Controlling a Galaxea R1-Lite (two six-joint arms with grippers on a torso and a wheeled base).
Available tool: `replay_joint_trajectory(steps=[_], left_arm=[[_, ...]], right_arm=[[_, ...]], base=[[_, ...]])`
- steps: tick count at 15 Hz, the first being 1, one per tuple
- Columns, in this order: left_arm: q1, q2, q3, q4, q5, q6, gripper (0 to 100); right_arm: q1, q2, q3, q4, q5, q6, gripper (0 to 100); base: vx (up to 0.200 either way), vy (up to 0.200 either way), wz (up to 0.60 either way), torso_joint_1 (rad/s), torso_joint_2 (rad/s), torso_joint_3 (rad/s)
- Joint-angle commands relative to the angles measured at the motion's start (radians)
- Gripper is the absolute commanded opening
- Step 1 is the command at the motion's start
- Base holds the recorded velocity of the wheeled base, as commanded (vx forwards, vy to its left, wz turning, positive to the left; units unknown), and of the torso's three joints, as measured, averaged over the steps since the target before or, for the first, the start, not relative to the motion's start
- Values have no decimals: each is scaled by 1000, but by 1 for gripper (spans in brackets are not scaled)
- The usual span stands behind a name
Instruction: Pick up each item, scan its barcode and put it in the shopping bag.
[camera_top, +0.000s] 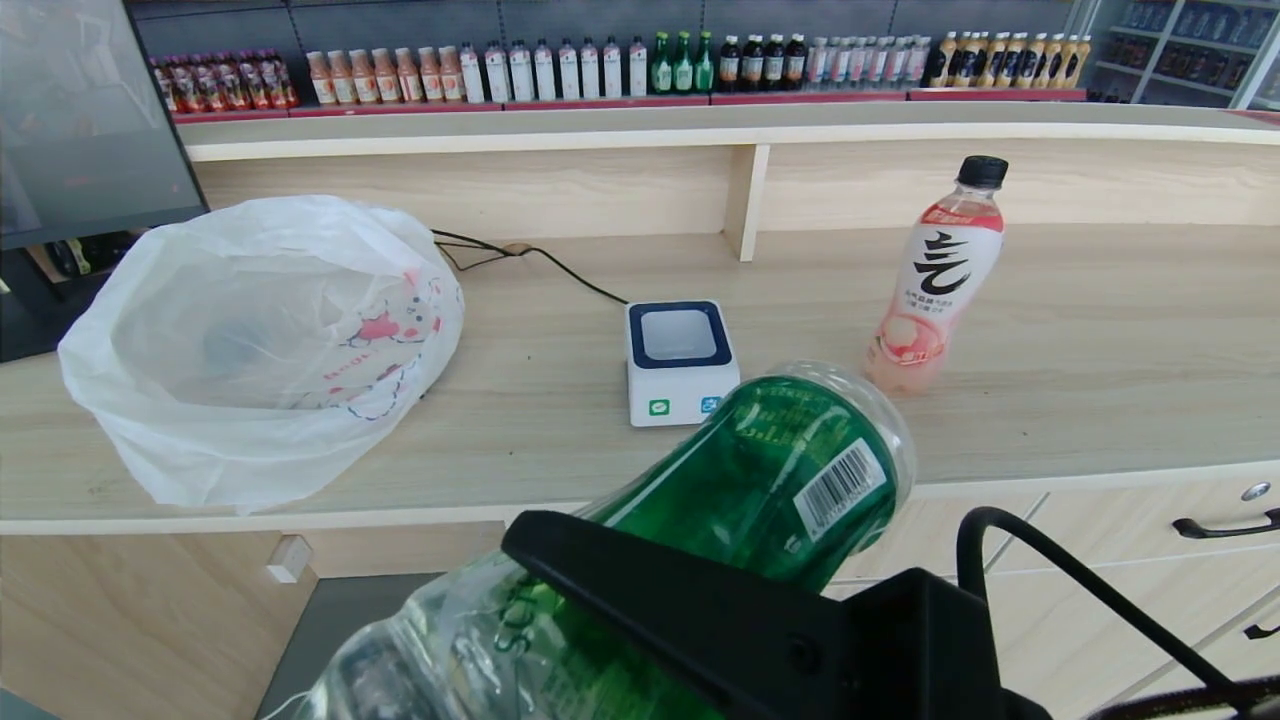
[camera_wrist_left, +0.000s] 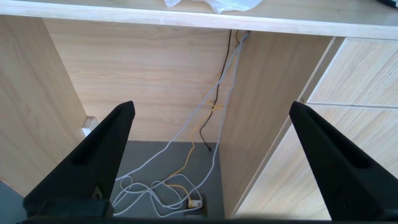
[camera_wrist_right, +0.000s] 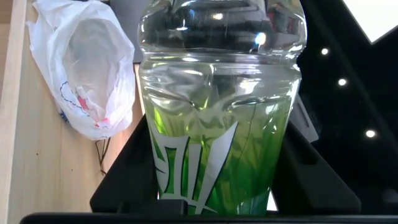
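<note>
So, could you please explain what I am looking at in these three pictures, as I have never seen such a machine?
It is a robot with two arms, each ending in a two-fingered gripper. The wide picture comes from a camera on its head, looking down at a shop counter. On it are a white bag at the robot's left, a small scanner in the middle and a pink bottle standing at the right. The other two pictures come from cameras on the wrists. The right gripper is shut on a green bottle, held in front of the counter with its barcode towards the head camera. The left gripper is open and holds nothing, below counter height, facing cables on the floor.
</note>
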Motion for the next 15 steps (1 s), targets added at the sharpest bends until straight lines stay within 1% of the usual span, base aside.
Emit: replay_joint_trajectory(steps=[1, 3, 5, 7, 8, 9, 10, 11, 12, 14, 15], left_arm=[[1, 0, 0, 0, 0, 0, 100], [1, 0, 0, 0, 0, -1, 100], [1, 0, 0, 0, 0, -1, 100], [1, 0, 0, 0, 0, -1, 100], [1, 0, 0, 0, 0, 0, 100], [1, 0, 0, 0, 0, -1, 100], [1, 0, 0, 0, 0, 0, 100], [1, 0, 0, 0, 0, -1, 100], [1, 0, 0, 0, 0, -1, 100], [1, 0, 0, 0, 0, -1, 100], [1, 0, 0, 0, 0, -1, 100]], right_arm=[[0, -2, -1, -1, 0, 0, 0], [-7, -8, -10, -1, 0, 43, 0], [-58, -66, 5, -1, 0, 97, 0], [-109, -102, 33, -1, 0, 179, 0], [-127, -100, 42, -1, -1, 235, 0], [-127, -100, 42, -1, -1, 239, 0], [-176, -92, 70, -1, -3, 351, 0], [-201, -85, 73, -1, -3, 394, 0], [-228, -72, 77, -1, -3, 465, 0], [-256, -37, 84, -1, -3, 644, 0], [-257, 0, 67, -1, 0, 767, 0]], base=[[0, 0, 0, 0, 0, 0], [0, 0, 0, 0, 0, 0], [0, 0, 0, 0, 0, 0], [0, 0, 0, 0, 0, 0], [0, 0, 0, 0, 0, 0], [0, 0, 0, 0, 0, 0], [0, 0, 0, 0, 0, 0], [0, 0, 0, 0, 0, 0], [0, 0, 0, 0, 0, 0], [0, 0, 0, 0, 0, 0], [0, 0, 0, 0, 0, 0]])
